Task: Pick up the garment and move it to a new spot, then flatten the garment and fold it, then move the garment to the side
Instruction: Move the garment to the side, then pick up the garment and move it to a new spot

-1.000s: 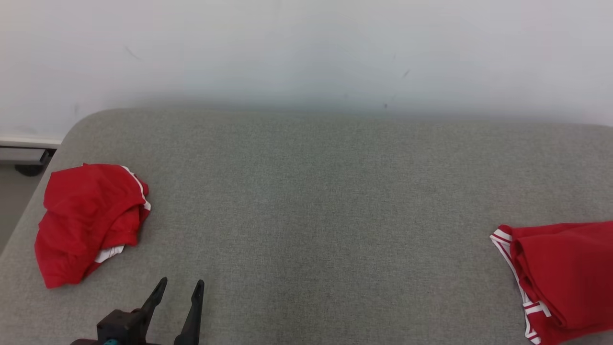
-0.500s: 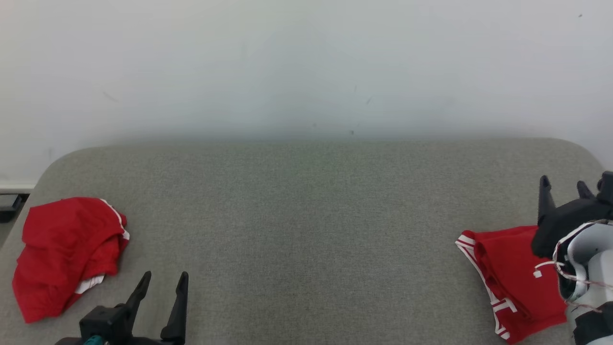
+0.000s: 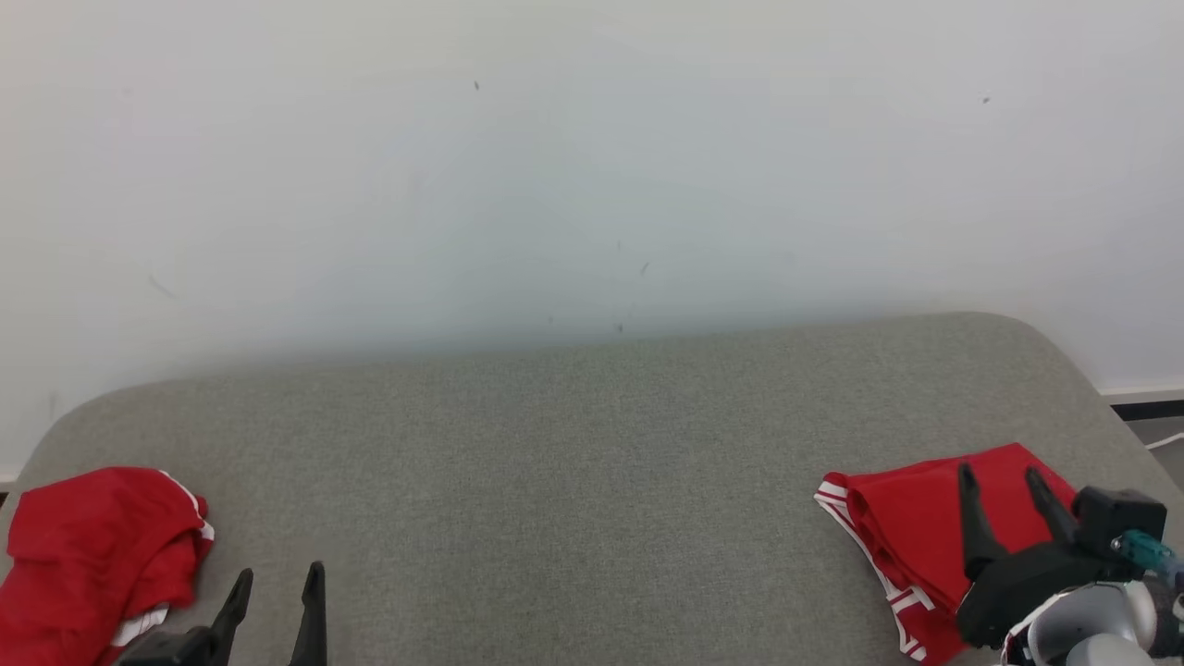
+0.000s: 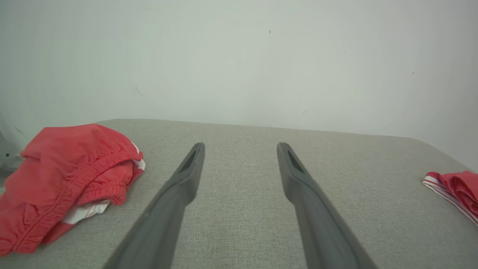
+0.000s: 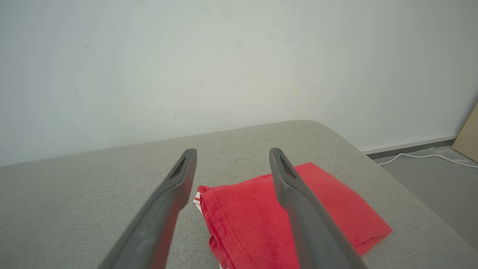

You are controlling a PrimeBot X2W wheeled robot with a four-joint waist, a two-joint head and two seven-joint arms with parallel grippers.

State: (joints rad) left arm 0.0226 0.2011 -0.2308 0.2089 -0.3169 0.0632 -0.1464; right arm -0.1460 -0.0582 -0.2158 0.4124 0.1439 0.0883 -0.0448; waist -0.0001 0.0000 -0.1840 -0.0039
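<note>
Two grippers, both spread wide and holding nothing. My left gripper (image 3: 277, 575) sits low at the near left, pointing up over the bare grey worktop (image 3: 555, 462). My right gripper (image 3: 1000, 476) hangs over the folded red garment (image 3: 902, 518). In the right wrist view the cloth lies under and between the open jaws, and I can't tell if the tips touch it. Over the last second the head camera swung up and to the right, so everything slid left and down in the head view; that's camera, not cloth. The real change is that the right arm has come in from the right edge and now sits over the folded piece. That piece lies near the worktop's right end, square and neat, with its white-striped edge facing the middle. The crumpled red garment (image 3: 83, 546) is bunched at the far left end, just beside the left gripper and well apart from the folded one. My read: the folded one looks done and set aside, and the crumpled one looks like the next pickup, left gripper nearest.
</note>
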